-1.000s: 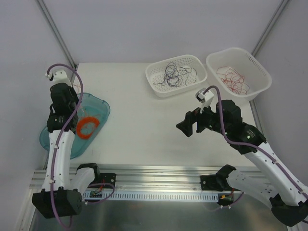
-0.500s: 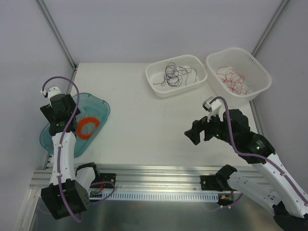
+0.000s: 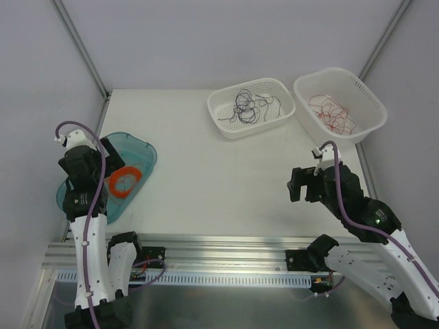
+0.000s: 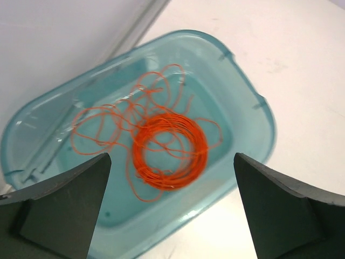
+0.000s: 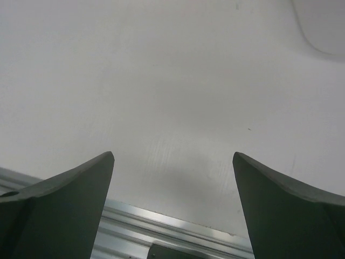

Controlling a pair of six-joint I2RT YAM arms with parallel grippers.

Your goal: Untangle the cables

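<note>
Partly, a left gripper (image 4: 172,156) finger (image 4: 59,210) covers the blurred teal tray (image 4: 268,127).

You see a flat white matte table top (image 3: 206,185) closed in by plain pale grey wall panels (image 3: 226,41), and two thin grey metal posts (image 3: 81,46) run along the back corners. At the near edge lies a ribbed silver aluminium rail (image 3: 226,245). The light is soft and even, with only weak shadows on the table.

White arms (image 3: 86,229), black joints (image 3: 79,166), purple cords (image 3: 337,179).
</note>
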